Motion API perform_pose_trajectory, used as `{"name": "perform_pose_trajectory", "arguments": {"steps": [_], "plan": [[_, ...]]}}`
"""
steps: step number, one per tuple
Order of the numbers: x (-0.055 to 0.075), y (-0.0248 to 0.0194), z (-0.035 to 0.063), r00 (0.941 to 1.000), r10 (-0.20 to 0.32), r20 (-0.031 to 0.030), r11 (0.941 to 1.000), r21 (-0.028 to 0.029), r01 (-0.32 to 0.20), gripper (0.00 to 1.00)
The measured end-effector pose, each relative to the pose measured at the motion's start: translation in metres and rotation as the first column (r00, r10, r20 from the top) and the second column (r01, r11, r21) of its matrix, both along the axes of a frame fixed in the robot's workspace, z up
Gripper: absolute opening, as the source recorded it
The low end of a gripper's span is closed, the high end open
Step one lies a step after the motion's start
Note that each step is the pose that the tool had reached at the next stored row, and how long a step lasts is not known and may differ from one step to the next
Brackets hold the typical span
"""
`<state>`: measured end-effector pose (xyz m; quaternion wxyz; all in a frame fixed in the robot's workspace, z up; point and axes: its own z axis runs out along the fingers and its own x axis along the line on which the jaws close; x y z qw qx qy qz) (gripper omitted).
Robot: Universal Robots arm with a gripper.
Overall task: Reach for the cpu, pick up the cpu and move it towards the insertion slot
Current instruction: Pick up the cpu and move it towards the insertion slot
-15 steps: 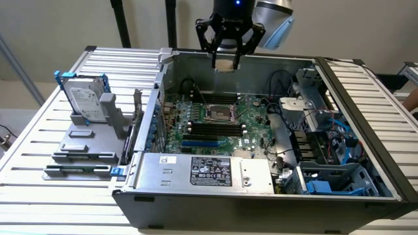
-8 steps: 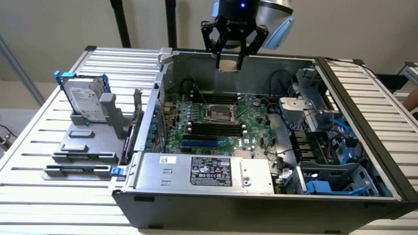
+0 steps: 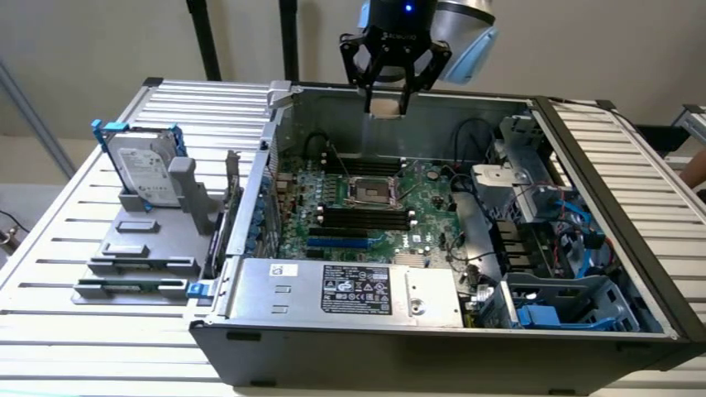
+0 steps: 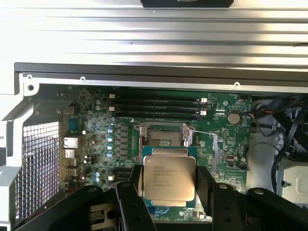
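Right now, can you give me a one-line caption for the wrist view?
Gripper holds the cpu between its jaws above the motherboard, near the insertion slot.

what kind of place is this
Probably a robot test bench for computer assembly: an opened desktop PC case lies on a slatted metal table, a hard drive stands in a grey fixture, and the gripper holds a cpu above the motherboard.

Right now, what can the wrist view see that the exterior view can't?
Wrist view alone: the printed writing on the cpu.
Exterior view alone: the hard drive in its stand beside the computer case, and the gripper high above the case.
Both: the cpu held in the gripper, and the open slot on the green board.
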<state>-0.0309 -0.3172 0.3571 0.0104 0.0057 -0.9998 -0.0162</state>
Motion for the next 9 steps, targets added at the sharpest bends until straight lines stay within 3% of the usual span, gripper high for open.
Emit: {"name": "perform_pose_trajectory", "arguments": {"steps": [4,9], "plan": [[0.0024,0.0040,0.0000,1.0000,-0.003,0.0000,1.0000,0.0000,0.003,0.54],[0.0029,0.0040,0.0000,1.0000,-0.004,0.0000,1.0000,0.0000,0.004,0.54]]}}
